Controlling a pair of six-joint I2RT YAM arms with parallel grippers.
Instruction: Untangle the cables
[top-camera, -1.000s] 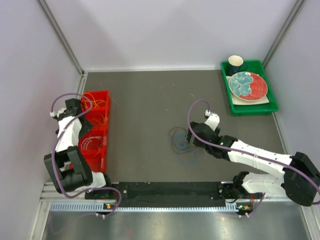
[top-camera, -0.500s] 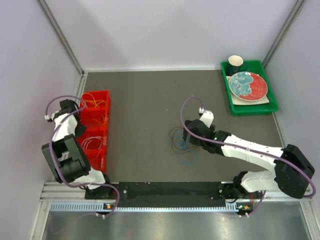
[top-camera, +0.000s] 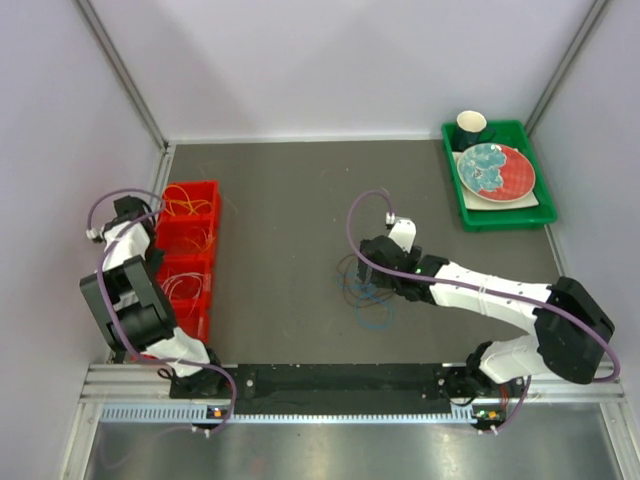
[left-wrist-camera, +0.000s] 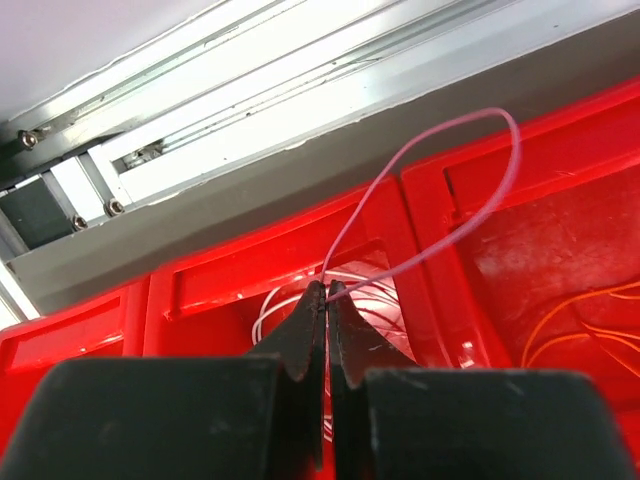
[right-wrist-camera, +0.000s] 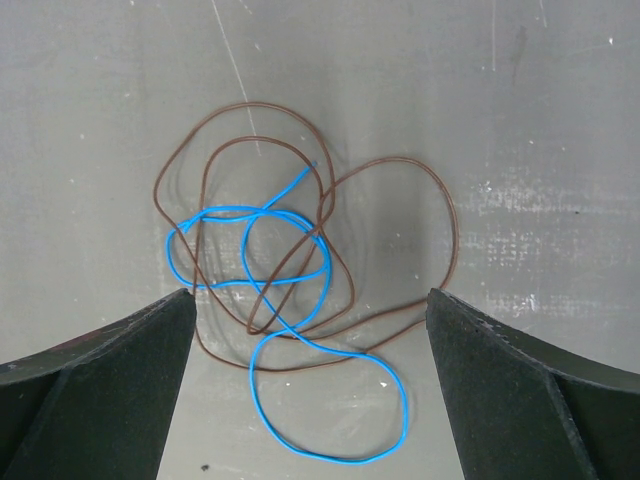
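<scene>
Grey table (right-wrist-camera: 520, 120): tangled cables (right-wrist-camera: 290, 277) beneath wide-open right claw (right-wrist-camera: 310, 300); left claw (left-wrist-camera: 326, 290) pinches pink cable (left-wrist-camera: 455, 232).

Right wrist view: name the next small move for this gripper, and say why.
Probably lower the right gripper and close on the lower loop of the blue wire. The jaws stand open, one on either side of the tangle, and that loop lies mostly clear of the brown wire, which crosses it further up.

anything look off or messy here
The blue cable and brown cable lie looped through each other on the table, unsorted. The pink wire pinched by the left gripper arcs up across a divider of the red bin.
</scene>
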